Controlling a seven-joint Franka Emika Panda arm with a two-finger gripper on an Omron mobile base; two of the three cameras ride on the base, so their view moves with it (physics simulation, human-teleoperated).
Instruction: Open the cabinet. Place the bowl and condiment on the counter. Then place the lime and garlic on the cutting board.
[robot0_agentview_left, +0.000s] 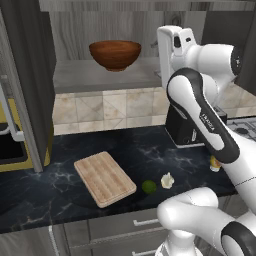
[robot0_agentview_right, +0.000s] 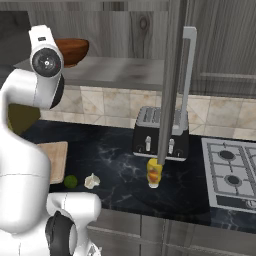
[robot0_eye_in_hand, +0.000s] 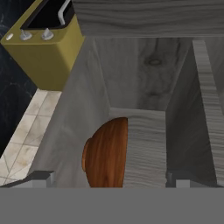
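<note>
Jaws spread wide, the white arm's gripper faces into the open cabinet, where the reddish-brown bowl sits on the grey shelf; in the hand view the bowl lies between the two fingertips, with nothing pinched. On the black marble bench below, the tan cutting board lies bare, with the lime just off its corner and the garlic just beside the lime. Farther along the bench, the yellow condiment bottle stands upright in front of the dark toaster, under the edge of the swung-out cabinet door. A stove top sits beyond the toaster.
</note>
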